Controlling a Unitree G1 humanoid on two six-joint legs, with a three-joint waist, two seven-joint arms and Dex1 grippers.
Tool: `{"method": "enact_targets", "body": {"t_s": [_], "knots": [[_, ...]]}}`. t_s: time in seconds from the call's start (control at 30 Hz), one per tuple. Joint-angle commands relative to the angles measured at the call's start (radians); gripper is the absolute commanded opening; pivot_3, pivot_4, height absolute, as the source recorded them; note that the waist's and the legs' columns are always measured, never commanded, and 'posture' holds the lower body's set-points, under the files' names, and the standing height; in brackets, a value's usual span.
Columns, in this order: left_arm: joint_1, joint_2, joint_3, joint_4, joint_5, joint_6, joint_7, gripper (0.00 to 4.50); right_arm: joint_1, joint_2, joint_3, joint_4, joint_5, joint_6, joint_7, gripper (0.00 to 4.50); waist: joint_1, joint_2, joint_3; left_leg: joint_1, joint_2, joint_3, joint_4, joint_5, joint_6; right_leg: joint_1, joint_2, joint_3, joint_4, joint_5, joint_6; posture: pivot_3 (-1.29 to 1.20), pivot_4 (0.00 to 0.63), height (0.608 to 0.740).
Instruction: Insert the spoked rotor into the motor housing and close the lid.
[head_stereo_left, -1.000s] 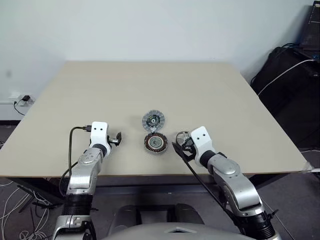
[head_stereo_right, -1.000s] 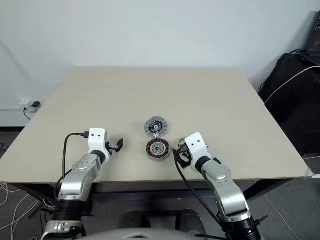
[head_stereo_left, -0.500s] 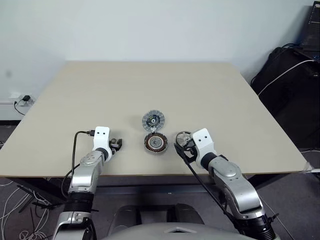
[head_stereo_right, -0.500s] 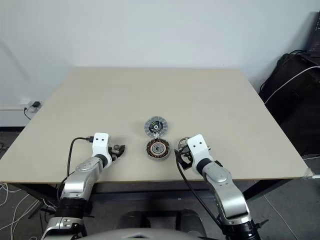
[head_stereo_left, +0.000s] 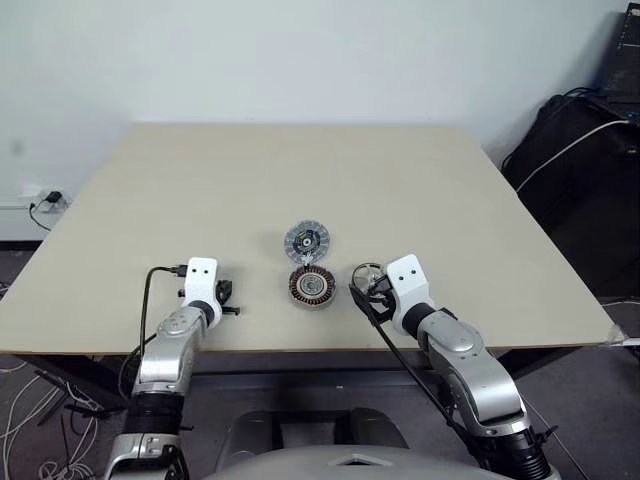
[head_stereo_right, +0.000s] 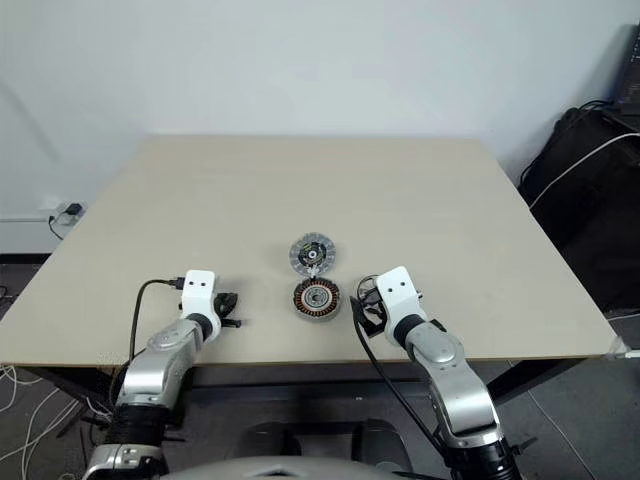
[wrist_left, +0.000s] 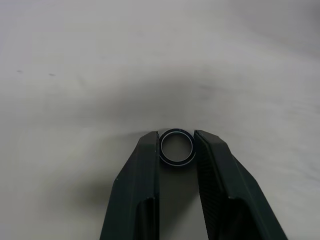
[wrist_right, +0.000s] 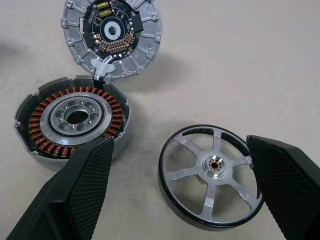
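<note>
We are holding our right gripper (wrist_right: 175, 195) wide open around the spoked rotor (wrist_right: 211, 175), untouched, while our left gripper (wrist_left: 177, 147) is pinching a small ring (wrist_left: 177, 147).

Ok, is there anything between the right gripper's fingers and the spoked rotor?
No. In the right wrist view the spoked rotor lies flat on the table between the open right gripper, only bare tabletop right around it.

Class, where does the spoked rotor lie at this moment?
The spoked rotor lies flat on the table, on the robot's right of the motor housing, between the open fingers of the right end effector.
</note>
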Motion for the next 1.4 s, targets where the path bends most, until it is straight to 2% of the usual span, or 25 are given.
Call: {"method": "enact_targets", "body": {"t_s": [0.03,0.27,0.63,0.87,1.2,1.4], "knots": [[-0.014,-0.026,-0.056,-0.180,-0.083,0.006,-0.097,0.66,-0.016,0.005,-0.013,-0.036,0.003,-0.004,-0.009,4.50,0.000,0.000,0.000,0.000,0.000,0.000,0.000,0.000,0.000,0.000,0.000,0.000,0.000,0.000,0.000,0.00,0.000,0.740],[-0.086,-0.069,-0.179,-0.254,-0.128,0.022,-0.176,0.66,-0.020,0.010,-0.009,-0.031,0.002,-0.003,-0.010,4.50,-0.001,0.000,0.000,0.000,0.000,0.000,0.000,0.000,0.000,0.001,0.001,0.000,0.001,0.000,0.000,0.00,0.000,0.740],[-0.265,-0.114,-0.309,0.040,0.011,-0.077,-0.162,0.66,0.006,0.022,-0.021,-0.059,0.001,-0.006,-0.033,4.50,-0.001,0.000,0.000,-0.001,-0.001,0.001,0.000,0.003,0.005,0.003,0.004,0.001,0.001,0.000,0.001,0.00,0.000,0.740],[-0.289,-0.113,-0.335,0.161,0.064,-0.089,-0.168,0.66,0.031,0.032,-0.033,-0.078,0.000,-0.007,-0.056,4.50,-0.001,0.000,0.000,-0.001,-0.001,0.000,0.000,0.003,0.005,0.003,0.003,0.001,0.001,0.000,0.001,0.00,0.000,0.740],[-0.253,-0.092,-0.365,0.157,0.101,-0.054,-0.193,0.66,0.039,0.037,-0.032,-0.082,0.002,-0.008,-0.068,4.50,-0.001,0.000,0.000,-0.002,-0.001,0.000,0.000,0.003,0.005,0.002,0.002,0.001,0.001,0.000,0.001,0.00,0.000,0.740],[-0.242,-0.095,-0.360,0.124,0.097,-0.053,-0.197,2.57,0.032,0.034,-0.032,-0.077,0.002,-0.009,-0.065,4.50,-0.001,0.000,0.000,-0.002,-0.001,0.000,0.001,0.003,0.005,0.002,0.002,0.001,0.001,0.000,0.001,0.00,0.000,0.740]]}}
